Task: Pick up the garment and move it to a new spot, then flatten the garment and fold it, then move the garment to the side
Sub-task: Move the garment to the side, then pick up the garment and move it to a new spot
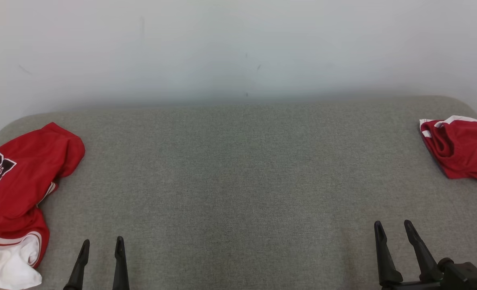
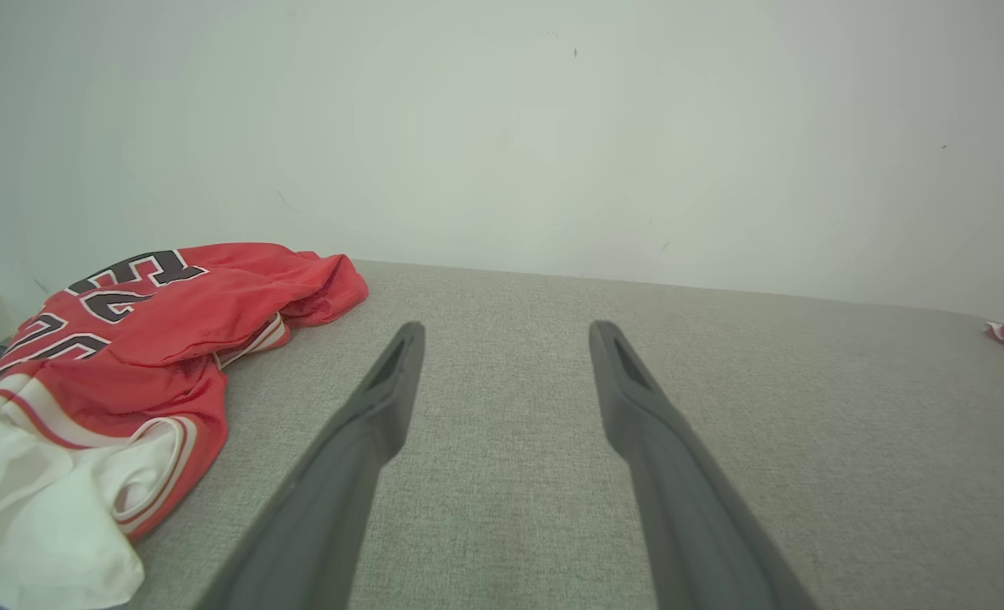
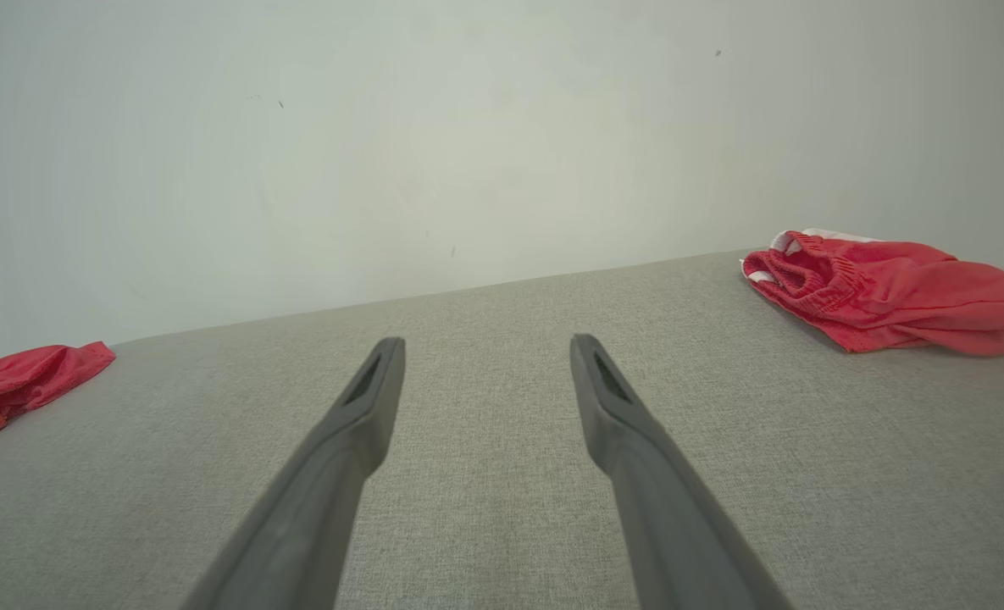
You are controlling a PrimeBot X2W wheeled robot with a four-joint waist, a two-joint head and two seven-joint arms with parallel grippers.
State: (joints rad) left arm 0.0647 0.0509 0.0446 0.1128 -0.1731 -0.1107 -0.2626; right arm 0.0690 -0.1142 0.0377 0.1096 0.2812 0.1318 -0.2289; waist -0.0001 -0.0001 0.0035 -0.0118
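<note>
Parked low at the near edge of the grey bench [image 1: 238, 173], left pincer [image 1: 103, 239] and right pincer [image 1: 392, 221] both spread wide and empty, apparently poised for a first reach. Heaped at the far left, touching neither: crumpled red jersey [image 1: 17, 181], black-and-white numerals creased, white trim spilling forward. Bunched at the far right, well apart, red shorts [image 1: 463, 149], probably already set aside.

A plain pale wall [image 1: 238, 48] stands behind a bench [image 1: 238, 169] covered in grey woven fabric, its far corners rounded. A few small dark marks [image 1: 246, 94] dot the wall. The light is soft and even, with faint shade where wall meets bench.
</note>
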